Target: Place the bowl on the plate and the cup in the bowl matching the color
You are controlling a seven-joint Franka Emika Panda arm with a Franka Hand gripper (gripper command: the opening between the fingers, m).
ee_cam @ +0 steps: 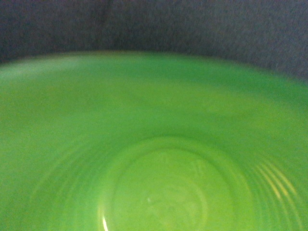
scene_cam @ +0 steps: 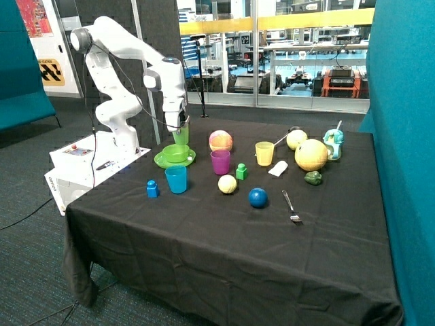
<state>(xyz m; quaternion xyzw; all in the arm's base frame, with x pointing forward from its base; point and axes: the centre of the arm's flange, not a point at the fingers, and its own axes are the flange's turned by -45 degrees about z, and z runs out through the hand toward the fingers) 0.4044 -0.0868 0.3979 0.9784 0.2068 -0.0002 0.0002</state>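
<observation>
The lime-green bowl sits on the flat green plate near the table's back corner, by the robot base. My gripper is directly above the bowl and is shut on the translucent green cup. The cup hangs upright with its bottom about level with the bowl's rim. In the wrist view, green plastic with ring marks and a round bottom fills almost the whole picture. Only a strip of the black cloth shows beyond it. The fingers do not show in the wrist view.
A blue cup and a blue block stand just in front of the plate. A purple cup, a yellow cup, a small green block, balls, toy fruit and a fork lie further along the table.
</observation>
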